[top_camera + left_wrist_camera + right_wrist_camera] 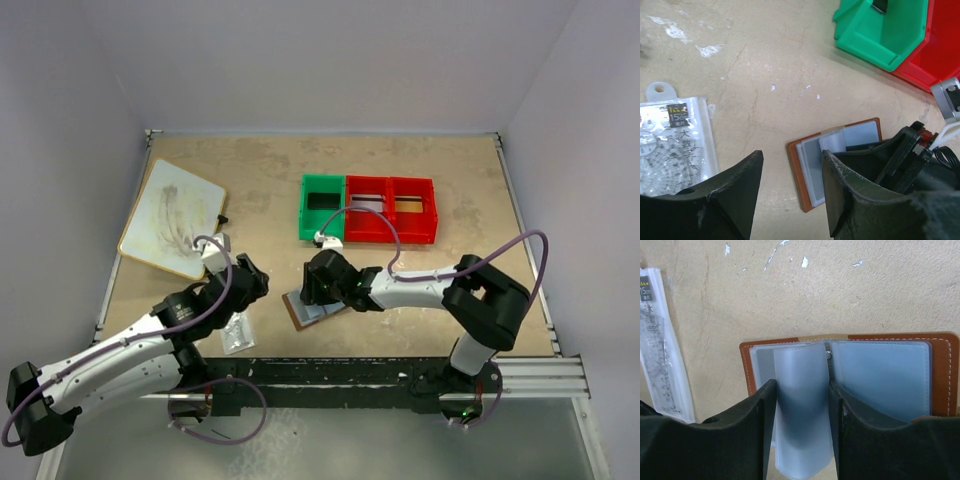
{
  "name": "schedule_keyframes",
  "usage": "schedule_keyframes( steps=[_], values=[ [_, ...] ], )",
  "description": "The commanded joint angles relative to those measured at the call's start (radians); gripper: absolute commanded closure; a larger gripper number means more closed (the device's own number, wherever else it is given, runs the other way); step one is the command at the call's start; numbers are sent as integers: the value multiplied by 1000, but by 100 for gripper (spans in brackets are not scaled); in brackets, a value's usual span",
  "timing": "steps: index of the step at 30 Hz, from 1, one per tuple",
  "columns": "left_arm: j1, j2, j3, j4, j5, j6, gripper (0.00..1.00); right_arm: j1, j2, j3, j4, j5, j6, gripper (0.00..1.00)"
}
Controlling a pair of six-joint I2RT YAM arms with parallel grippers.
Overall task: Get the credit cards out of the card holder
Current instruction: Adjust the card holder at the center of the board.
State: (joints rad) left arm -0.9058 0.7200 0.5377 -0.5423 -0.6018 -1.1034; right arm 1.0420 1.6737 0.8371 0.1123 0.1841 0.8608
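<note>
The right tool (801, 400) is pressed together on one bluish-grey pocket sleeve (800, 365) of the card holder (940, 375). The sleeve stands up out of the open fold and fills the gap between the two black fingers (752, 435), touching both. The card holder lies spread open on the tabletop (450, 170) directly beneath this tool. Its brown cover faces down, its stitched edge shows to the tool's right, and another flat pocket lies just right of the pinched sleeve. The pockets are cloudy, and what they hold cannot be told.

The left tool (792, 157) hangs about half open just to the left of the right tool, apart from it, with nothing between its fingers. Bare tabletop shows in its gap, and the near corner of the card holder lies just ahead of its right finger. A clear packet (675, 145) printed with a protractor pattern lies flat on the tabletop ahead of this tool's left finger and well apart from the card holder.

Beyond the right tool, farther up the tabletop, stand a green bin (880, 35) and the red bins (368, 225), side by side and touching. Beyond the left tool and off to its left lies a smudged white board (172, 218).
</note>
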Motion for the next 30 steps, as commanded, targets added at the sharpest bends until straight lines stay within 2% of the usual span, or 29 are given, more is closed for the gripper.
schedule_keyframes(
  steps=[1,8,12,14,17,20,25,30],
  values=[
    [-2,20,-5,133,109,48,52,-14,8,-46,19,-84,24,54],
    [-2,107,-142,501,427,70,52,-33,18,-74,64,-109,45,55],
    [-3,133,-209,636,494,25,53,-35,22,-79,72,-110,49,55],
    [-4,128,-238,646,484,0,53,-35,25,-77,64,-107,50,55],
    [-4,109,-251,569,421,-31,53,-35,22,-72,49,-96,47,55],
    [-3,24,-247,447,303,-63,54,-29,22,-36,9,-22,-3,47],
    [-3,-81,-152,175,70,-85,54,21,70,59,-115,63,-58,35],
    [-3,-88,-50,17,-54,-100,54,73,151,160,-242,156,-66,30]
  ],
)
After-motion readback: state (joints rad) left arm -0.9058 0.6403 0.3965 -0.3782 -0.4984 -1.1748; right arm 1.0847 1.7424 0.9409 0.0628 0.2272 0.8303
